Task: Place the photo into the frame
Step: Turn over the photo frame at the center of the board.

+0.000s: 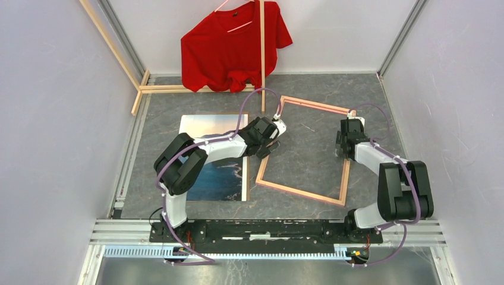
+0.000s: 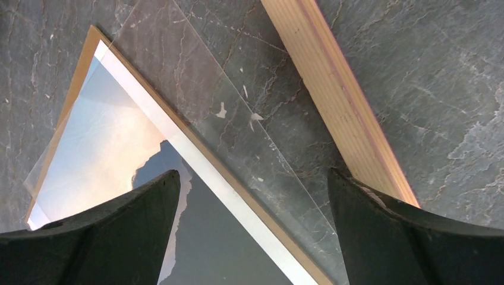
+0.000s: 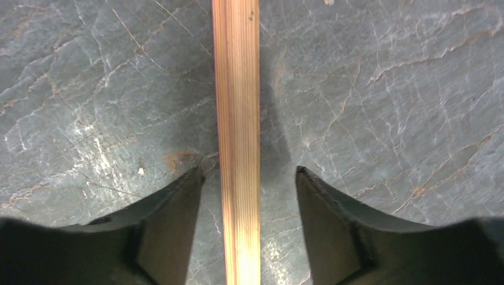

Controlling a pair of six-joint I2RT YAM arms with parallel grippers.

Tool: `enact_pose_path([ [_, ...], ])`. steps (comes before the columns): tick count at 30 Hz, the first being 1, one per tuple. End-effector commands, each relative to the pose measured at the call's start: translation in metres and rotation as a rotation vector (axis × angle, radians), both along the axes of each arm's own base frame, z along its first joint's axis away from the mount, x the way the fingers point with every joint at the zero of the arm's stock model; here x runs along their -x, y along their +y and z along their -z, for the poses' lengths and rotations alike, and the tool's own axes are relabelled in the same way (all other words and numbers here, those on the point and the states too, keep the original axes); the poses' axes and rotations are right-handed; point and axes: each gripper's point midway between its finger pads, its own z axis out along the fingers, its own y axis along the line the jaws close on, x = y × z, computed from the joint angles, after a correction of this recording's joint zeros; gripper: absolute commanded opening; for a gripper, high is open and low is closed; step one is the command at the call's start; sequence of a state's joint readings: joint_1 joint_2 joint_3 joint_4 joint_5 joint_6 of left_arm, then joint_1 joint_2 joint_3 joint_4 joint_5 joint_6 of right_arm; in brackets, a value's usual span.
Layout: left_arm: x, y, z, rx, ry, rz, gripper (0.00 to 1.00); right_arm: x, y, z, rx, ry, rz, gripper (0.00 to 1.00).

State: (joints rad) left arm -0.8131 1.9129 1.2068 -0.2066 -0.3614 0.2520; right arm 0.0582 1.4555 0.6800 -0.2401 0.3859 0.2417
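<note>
Broadly, the grey marbled desk (image 1: 368,95) carries everything. Right of centre the frame (image 1: 303,191) lies flat on it, wood grain showing, turned slightly askew. Just beside its left rail lies the photo (image 1: 226,178), picture side up on a brown board (image 2: 73,89), with a clear sheet (image 2: 196,83) overlapping its edge. Above that edge the left claw (image 1: 268,148) hovers with its jaws spread wide, holding nothing. The right claw (image 1: 343,145) straddles the frame's right rail, jaws parted with a gap on each side.
</note>
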Motion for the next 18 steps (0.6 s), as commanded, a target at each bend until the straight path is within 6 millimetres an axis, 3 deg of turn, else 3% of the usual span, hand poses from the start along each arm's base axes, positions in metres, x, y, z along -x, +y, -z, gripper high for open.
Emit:
enact_pose_path([
  [1, 0.003, -0.014, 0.006, -0.004, 0.004, 0.042, 1.00, -0.023, 0.010, -0.004, -0.037, -0.019, -0.061, 0.71],
  [6, 0.014, -0.020, -0.004, 0.037, 0.030, 0.076, 1.00, -0.039, 0.018, -0.022, -0.089, -0.095, -0.046, 0.81],
  [10, 0.037, -0.027, -0.020, 0.118, 0.120, 0.132, 1.00, -0.062, 0.043, -0.048, -0.212, -0.186, -0.075, 0.83],
  [13, 0.050, -0.024, -0.045, 0.196, 0.188, 0.171, 1.00, -0.078, 0.078, -0.064, -0.271, -0.224, -0.140, 0.86],
  [15, 0.044, -0.010, -0.067, 0.249, 0.202, 0.155, 1.00, -0.088, 0.111, -0.072, -0.289, -0.240, -0.202, 0.86],
  [18, 0.017, 0.035, -0.103, 0.301, 0.166, 0.050, 1.00, -0.102, 0.167, -0.076, -0.332, -0.239, -0.284, 0.85],
])
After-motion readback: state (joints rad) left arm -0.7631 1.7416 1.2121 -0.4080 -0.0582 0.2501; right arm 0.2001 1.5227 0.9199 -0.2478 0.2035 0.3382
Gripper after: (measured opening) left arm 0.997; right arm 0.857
